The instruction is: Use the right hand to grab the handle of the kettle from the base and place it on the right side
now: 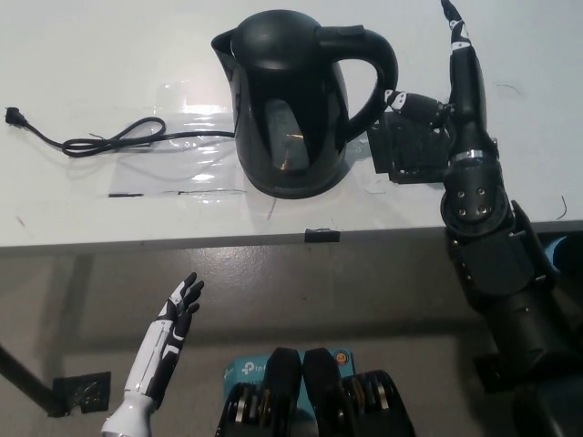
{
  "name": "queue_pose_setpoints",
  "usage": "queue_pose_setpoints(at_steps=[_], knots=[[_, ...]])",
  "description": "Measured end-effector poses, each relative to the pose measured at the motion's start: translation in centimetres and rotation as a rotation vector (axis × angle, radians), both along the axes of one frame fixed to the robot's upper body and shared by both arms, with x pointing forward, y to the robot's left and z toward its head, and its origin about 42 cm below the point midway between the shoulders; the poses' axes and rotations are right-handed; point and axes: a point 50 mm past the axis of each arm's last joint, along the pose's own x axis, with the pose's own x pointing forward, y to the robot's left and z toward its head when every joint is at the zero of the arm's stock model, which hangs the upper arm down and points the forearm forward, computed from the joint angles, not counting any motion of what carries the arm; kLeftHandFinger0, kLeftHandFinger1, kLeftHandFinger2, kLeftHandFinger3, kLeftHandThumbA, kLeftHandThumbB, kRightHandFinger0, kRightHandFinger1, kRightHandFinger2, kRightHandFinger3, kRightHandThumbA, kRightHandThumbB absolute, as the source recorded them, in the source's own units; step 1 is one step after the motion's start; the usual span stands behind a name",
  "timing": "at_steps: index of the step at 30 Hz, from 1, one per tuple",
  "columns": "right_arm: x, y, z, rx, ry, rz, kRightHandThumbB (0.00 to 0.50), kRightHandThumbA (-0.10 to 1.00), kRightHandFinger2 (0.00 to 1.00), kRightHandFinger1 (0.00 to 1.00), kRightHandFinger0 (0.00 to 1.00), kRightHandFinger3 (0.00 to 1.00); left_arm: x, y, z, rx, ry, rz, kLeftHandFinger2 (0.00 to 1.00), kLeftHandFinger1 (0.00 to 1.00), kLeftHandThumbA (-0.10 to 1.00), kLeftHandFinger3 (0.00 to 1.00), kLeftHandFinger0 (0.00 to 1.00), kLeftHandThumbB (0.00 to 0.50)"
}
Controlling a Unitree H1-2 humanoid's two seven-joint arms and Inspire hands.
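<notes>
A black electric kettle [296, 100] stands upright on its base on the white table [109, 55], spout to the left and handle [375, 77] to the right. My black right hand [451, 100] is over the table just right of the handle, open, fingers stretched away from me and thumb pointing toward the handle. It does not touch the kettle. My white left hand [178, 314] rests open below the table's front edge at the lower left.
A black power cord [109, 139] with its plug [14, 116] runs left from the base across a clear plastic sheet [196, 159]. A black square marker [414, 146] lies on the table under my right hand. A small black tab [322, 236] sits on the front edge.
</notes>
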Motion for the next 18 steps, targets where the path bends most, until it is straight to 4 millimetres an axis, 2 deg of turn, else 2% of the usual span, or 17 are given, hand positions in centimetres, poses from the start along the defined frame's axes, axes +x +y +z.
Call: queue_pose_setpoints(at_steps=[10,18], knots=[[0.1,0.1,-0.2,-0.001,0.008,-0.006,0.286,1.00,1.00,1.00,1.00,1.00,0.3,0.0,0.3,0.003,-0.008,-0.004,1.00,1.00,1.00,1.00,1.00,0.500],[1.2,0.9,0.4,-0.025,0.033,-0.002,0.291,1.00,1.00,1.00,1.00,1.00,0.3,0.0,0.3,0.003,-0.009,-0.004,1.00,1.00,1.00,1.00,1.00,0.500]])
